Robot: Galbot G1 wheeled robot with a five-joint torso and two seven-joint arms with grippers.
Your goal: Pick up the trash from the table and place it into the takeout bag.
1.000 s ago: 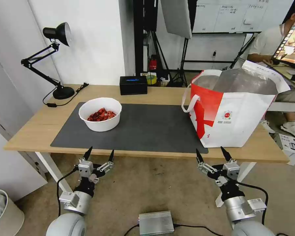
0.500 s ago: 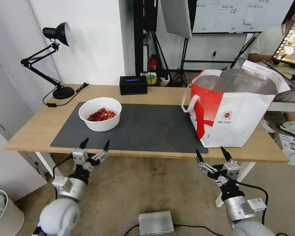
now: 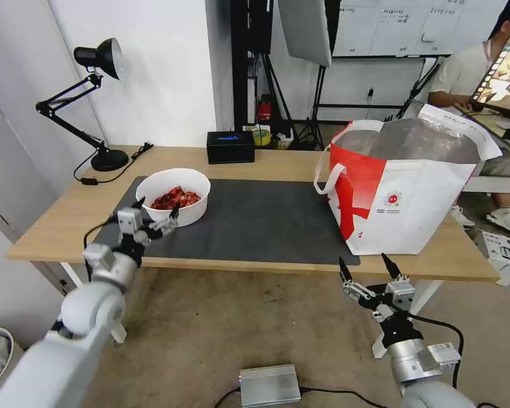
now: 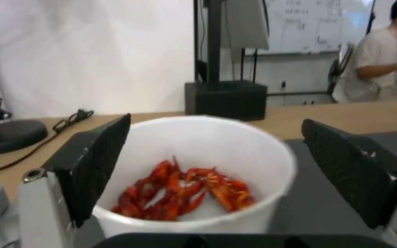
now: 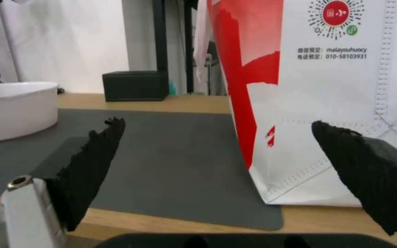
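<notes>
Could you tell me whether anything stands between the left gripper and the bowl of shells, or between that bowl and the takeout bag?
Nothing visible does. The left gripper, open, is right at the white bowl, and bare grey mat lies between bowl and takeout bag.

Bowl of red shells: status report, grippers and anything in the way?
Left gripper open at the white bowl, not gripping. Right gripper open, parked in front of the table edge. Takeout bag open, path clear.
</notes>
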